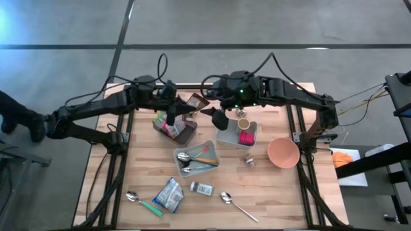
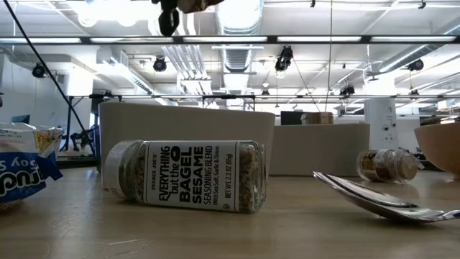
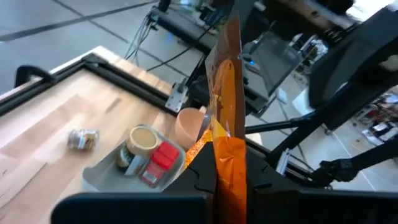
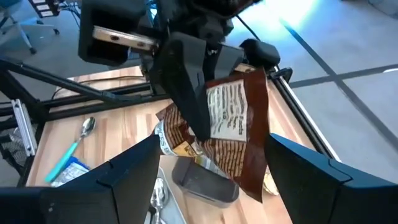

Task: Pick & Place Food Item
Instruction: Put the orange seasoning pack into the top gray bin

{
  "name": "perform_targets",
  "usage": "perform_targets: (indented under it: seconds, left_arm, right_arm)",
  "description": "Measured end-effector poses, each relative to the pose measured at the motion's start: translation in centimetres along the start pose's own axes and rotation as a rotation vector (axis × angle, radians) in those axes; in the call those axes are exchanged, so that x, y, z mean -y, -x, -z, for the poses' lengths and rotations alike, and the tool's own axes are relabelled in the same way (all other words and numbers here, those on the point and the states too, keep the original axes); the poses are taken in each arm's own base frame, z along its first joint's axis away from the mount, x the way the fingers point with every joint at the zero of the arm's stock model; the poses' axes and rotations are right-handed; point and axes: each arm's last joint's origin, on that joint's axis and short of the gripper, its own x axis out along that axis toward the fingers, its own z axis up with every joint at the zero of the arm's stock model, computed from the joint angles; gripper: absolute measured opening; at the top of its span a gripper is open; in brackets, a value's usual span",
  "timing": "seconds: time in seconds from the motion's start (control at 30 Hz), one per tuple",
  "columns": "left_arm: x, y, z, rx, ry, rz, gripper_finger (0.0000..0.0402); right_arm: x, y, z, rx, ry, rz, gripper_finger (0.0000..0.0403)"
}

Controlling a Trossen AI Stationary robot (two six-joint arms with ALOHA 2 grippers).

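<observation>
Left tool (image 1: 172, 119) grips a brown snack bag (image 1: 194, 102); right tool (image 1: 218, 118) hovers beside it.

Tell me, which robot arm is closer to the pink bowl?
Right. The right gripper hangs beside the grey tray, a short way from the pink bowl; the left gripper, gripping a brown snack bag, is farther off across the table.

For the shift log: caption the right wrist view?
Left gripper holds a brown snack bag above a dark bin; right gripper open.

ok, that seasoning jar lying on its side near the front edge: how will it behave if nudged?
The seasoning jar lies on its round side, so it would probably roll. It looks full and clear-walled, so likely hefty for its size, rigid and maybe slippery. The spoon off its end likely wouldn't stop it.
</observation>
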Motion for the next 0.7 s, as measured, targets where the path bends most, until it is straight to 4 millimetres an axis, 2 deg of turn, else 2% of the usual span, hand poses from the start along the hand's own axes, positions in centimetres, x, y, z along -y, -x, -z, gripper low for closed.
perform_targets:
  seconds: [0.27, 0.57, 0.7]
  left_arm:
    - [0.9, -0.2, 0.0, 0.005, -0.064, 0.091, 0.0014]
    - [1.5, -0.3, -0.3, 0.041, -0.12, 0.124, 0.0014]
    - [1.6, -0.2, -0.6, 0.076, -0.144, 0.138, 0.0014]
  right_arm:
    - [0.8, 0.0, -0.2, 0.012, -0.046, 0.048, 0.0286]
    - [0.7, -0.3, -0.2, 0.017, -0.077, -0.015, 0.0284]
    - [0.7, -0.3, -0.4, 0.038, -0.093, -0.034, 0.0247]
